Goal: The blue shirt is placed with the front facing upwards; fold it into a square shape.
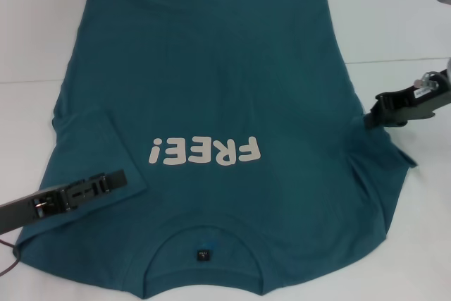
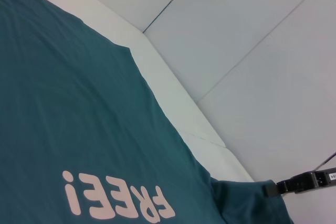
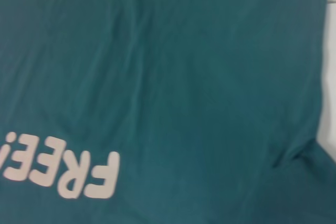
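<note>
The blue shirt lies flat on the white table, front up, with its collar nearest me and the cream "FREE!" print upside down. Its left sleeve is folded inward over the body. My left gripper lies low at that flap's edge, shut on the sleeve. My right gripper is at the shirt's right edge, shut on the right sleeve, and the fabric rises to its tip. The left wrist view shows the shirt with the right gripper pinching cloth. The right wrist view shows shirt, print and a strip of white table.
A small dark tag sits inside the collar. Bare white table shows beyond the hem and to the right of the shirt. The table's far edge borders a grey tiled floor. A cable runs at the near left.
</note>
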Robot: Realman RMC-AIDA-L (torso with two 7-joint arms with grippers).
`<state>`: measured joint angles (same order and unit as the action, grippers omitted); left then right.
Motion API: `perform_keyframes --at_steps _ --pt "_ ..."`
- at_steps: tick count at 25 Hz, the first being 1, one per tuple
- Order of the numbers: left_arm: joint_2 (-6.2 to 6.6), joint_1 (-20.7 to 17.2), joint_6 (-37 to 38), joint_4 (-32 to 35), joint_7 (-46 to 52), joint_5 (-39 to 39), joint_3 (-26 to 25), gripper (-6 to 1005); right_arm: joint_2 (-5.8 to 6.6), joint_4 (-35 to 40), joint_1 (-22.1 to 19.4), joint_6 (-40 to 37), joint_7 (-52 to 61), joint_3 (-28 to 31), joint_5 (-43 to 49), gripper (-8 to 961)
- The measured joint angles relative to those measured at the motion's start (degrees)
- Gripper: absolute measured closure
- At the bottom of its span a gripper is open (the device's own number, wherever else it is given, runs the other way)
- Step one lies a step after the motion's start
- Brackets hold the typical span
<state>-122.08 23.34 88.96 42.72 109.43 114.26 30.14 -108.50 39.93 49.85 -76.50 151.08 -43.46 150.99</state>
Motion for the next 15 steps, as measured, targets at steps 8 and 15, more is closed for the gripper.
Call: perform_keyframes --at_steps 8,15 --pt "-0.07 0.0 -0.5 0.0 0.0 0.0 0.0 276 -2.26 -3.6 2.5 6.2 1.5 -0.3 0.3 905" --pt "-0.26 -0.1 -0.9 -0.2 0.0 0.0 -1.1 276 -2.86 -7.0 4.2 12.5 4.6 -2.0 0.3 902"
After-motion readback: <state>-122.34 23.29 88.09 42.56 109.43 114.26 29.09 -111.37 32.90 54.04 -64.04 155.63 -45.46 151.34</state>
